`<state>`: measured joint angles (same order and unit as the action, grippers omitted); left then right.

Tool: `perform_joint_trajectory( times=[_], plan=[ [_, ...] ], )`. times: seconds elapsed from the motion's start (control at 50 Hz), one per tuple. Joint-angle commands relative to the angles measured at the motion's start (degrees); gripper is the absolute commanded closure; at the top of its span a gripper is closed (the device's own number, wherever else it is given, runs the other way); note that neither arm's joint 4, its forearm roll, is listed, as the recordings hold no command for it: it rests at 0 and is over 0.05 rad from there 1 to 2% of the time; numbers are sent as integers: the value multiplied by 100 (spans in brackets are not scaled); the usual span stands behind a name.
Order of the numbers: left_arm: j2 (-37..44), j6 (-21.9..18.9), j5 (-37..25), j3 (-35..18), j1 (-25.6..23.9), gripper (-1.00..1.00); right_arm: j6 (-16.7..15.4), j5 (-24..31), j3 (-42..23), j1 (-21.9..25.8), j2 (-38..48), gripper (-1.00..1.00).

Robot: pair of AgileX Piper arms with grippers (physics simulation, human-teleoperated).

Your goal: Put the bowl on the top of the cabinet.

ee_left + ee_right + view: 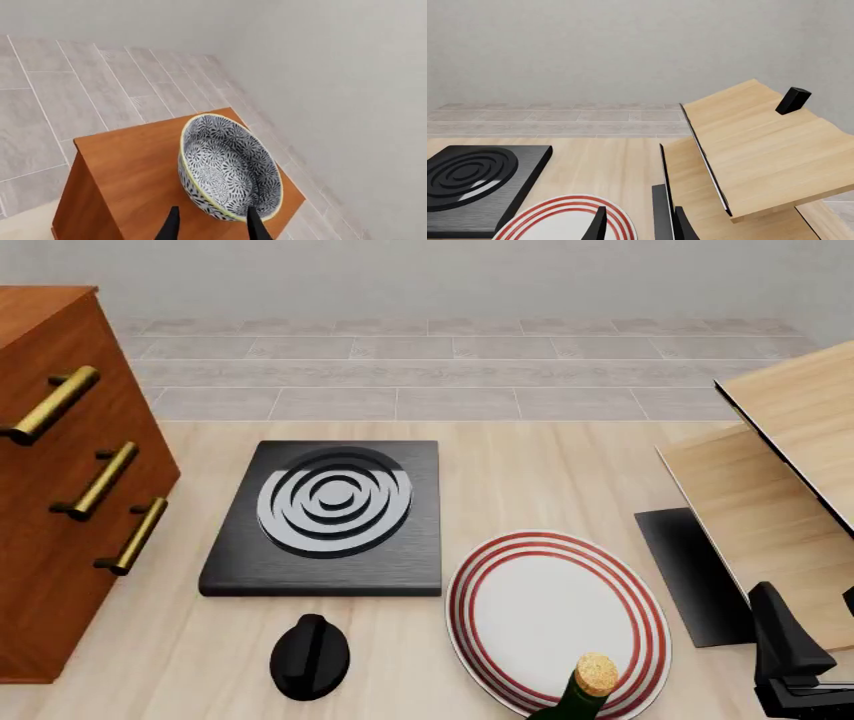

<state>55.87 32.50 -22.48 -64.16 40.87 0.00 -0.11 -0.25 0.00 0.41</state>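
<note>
Left wrist view: bowl [230, 167] over the cabinet [133, 170] top, tilted steeply, its opening turned toward the camera. Left gripper [212, 225] has its jaws narrow around the near rim, one finger inside the wall and one outside. Whether the bowl's base touches the wood, cannot tell. It sits near the cabinet's far edge, so judged risk: released at this tilt, it could roll or slide off. Better to level the wrist first, lower until the base seats flat, pull slightly inward from the edge, then open and lift straight up. Front view shows the cabinet front [60, 490] at the desk's [534, 470] left; part of its top shows at the upper left. Right gripper [639, 225] low by the striped plate [570, 220], jaws narrow, holding nothing.
</note>
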Motion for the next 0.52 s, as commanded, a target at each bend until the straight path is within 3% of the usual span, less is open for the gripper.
perform_joint_trajectory(
  times=[0.02,0.52],
  plan=[
    [-625,149,-253,-88,-201,-100,-1,0,0,0,1,-100],
    [-946,137,-475,-187,-308,-100,1,0,0,1,0,-100]
  ],
)
